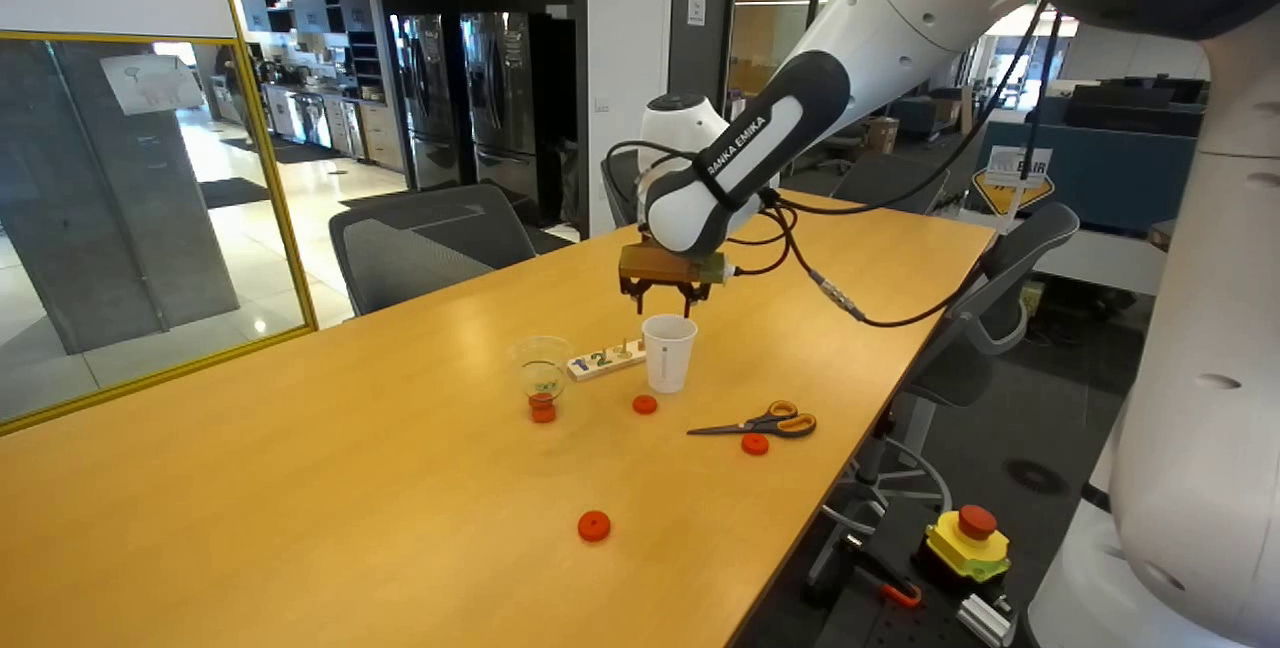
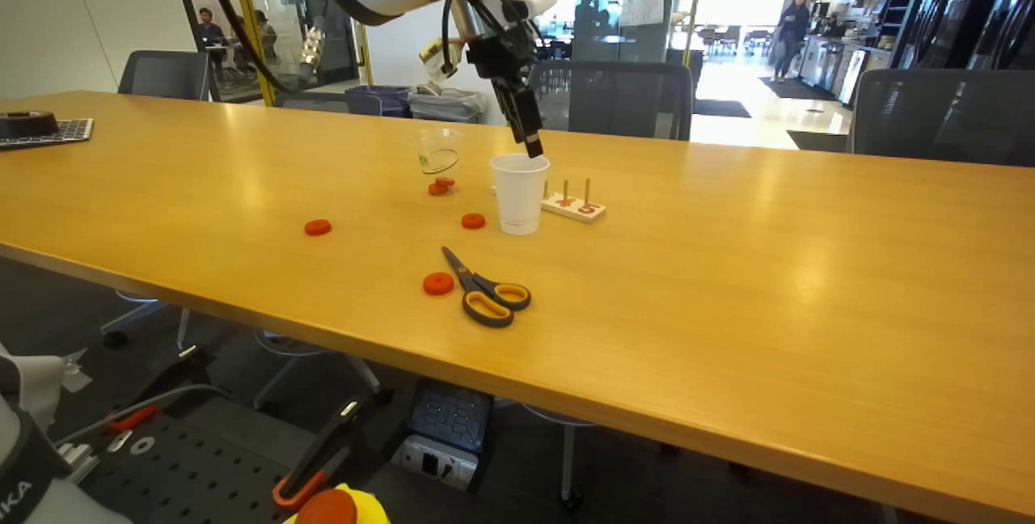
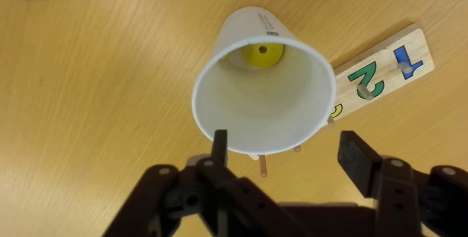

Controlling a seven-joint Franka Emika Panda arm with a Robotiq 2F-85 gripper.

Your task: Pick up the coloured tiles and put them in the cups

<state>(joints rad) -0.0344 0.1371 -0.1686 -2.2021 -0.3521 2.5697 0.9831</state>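
The white arm [image 1: 900,3] has black bands [image 1: 825,78], cables [image 1: 860,212] and claw [image 1: 663,306].

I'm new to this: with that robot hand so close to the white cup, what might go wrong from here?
The open hand hangs close to the white cup; if it dips or swings, it could knock the cup over and spill the yellow tile inside. A red tile lies close beside the scissors, so reaching for it may snag or push them. The clear cup looks faint in both exterior views, so its edge could be misjudged.
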